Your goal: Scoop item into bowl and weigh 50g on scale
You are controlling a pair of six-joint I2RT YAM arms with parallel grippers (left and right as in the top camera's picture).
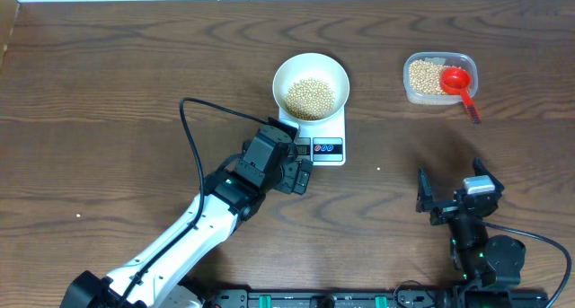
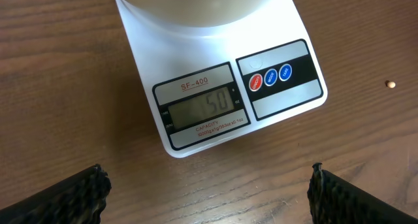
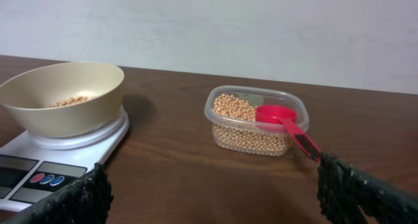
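The white bowl [image 1: 310, 74] stands on the white scale [image 1: 330, 149] and holds a heap of tan beans [image 1: 310, 97]. In the left wrist view the scale's display [image 2: 202, 106] reads 150, under the bowl's base [image 2: 196, 2]. My left gripper [image 1: 298, 164] hovers open just in front of the scale, nothing between its fingers [image 2: 65, 198]. My right gripper [image 1: 454, 189] is open and empty near the front right. From its wrist view I see the bowl [image 3: 65, 100] at left and the scale [image 3: 72, 149] beneath it.
A clear plastic tub [image 1: 439, 78] of beans stands at the back right with a red scoop [image 1: 456, 80] resting in it, handle over the rim. One stray bean [image 1: 378, 170] lies on the wooden table right of the scale.
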